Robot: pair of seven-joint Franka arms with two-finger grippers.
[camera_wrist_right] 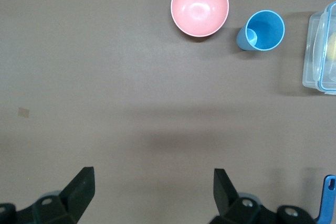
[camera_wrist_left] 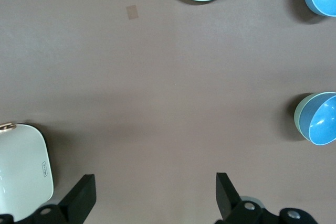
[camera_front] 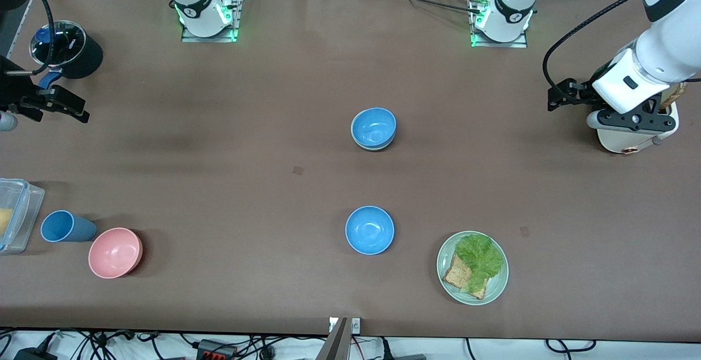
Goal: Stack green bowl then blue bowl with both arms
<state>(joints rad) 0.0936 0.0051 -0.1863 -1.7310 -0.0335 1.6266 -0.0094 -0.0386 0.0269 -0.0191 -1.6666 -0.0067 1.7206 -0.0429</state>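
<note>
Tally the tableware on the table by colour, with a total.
Blue: 3 - blue bowl nested in the green bowl, second blue bowl, blue cup
Green: 2 - green bowl, plate
Pink: 1 - pink bowl
Total: 6

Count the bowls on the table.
4: blue bowl nested in a green bowl mid-table; another blue bowl nearer the camera; pink bowl beside the cup.

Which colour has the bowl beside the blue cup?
Pink bowl; right wrist view shows it best.
</note>
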